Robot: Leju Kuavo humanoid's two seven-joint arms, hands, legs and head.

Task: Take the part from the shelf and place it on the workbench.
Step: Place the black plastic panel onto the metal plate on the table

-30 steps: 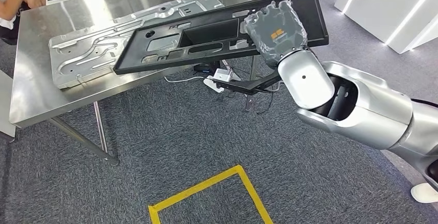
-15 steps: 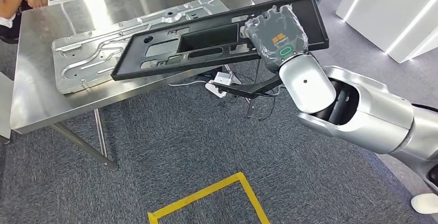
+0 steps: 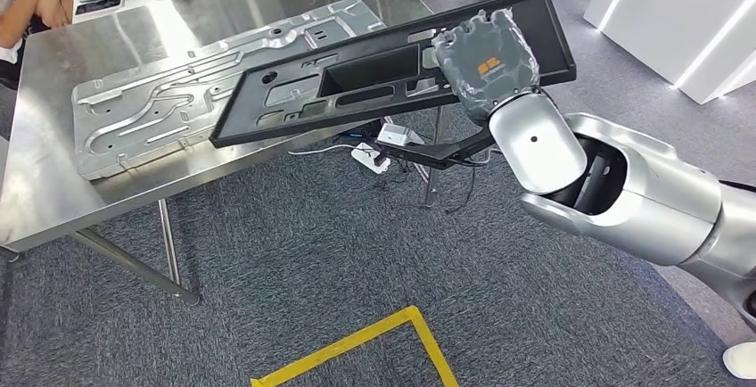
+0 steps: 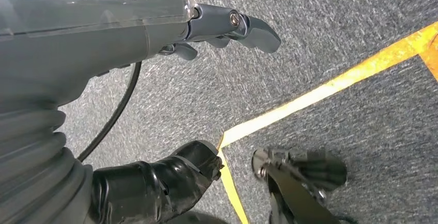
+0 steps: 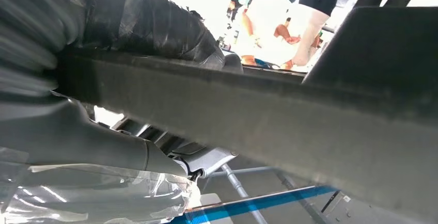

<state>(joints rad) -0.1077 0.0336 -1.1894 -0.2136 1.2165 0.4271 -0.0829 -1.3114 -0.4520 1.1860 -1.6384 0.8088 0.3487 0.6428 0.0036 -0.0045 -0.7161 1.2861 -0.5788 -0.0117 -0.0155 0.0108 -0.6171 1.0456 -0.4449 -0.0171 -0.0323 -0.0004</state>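
A long black panel (image 3: 374,66) is gripped at its right end by the right robot hand (image 3: 486,59), held tilted above the steel surface (image 3: 53,182). The left robot hand (image 4: 155,33) hangs with nothing held, fingers apart.

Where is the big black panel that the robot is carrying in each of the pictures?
Head view: the black panel slants across the upper middle, over the steel table, held by the right hand.
Left wrist view: not in it.
Right wrist view: the panel is a dark band across the picture.
Shared landmark: the right hand holding it.
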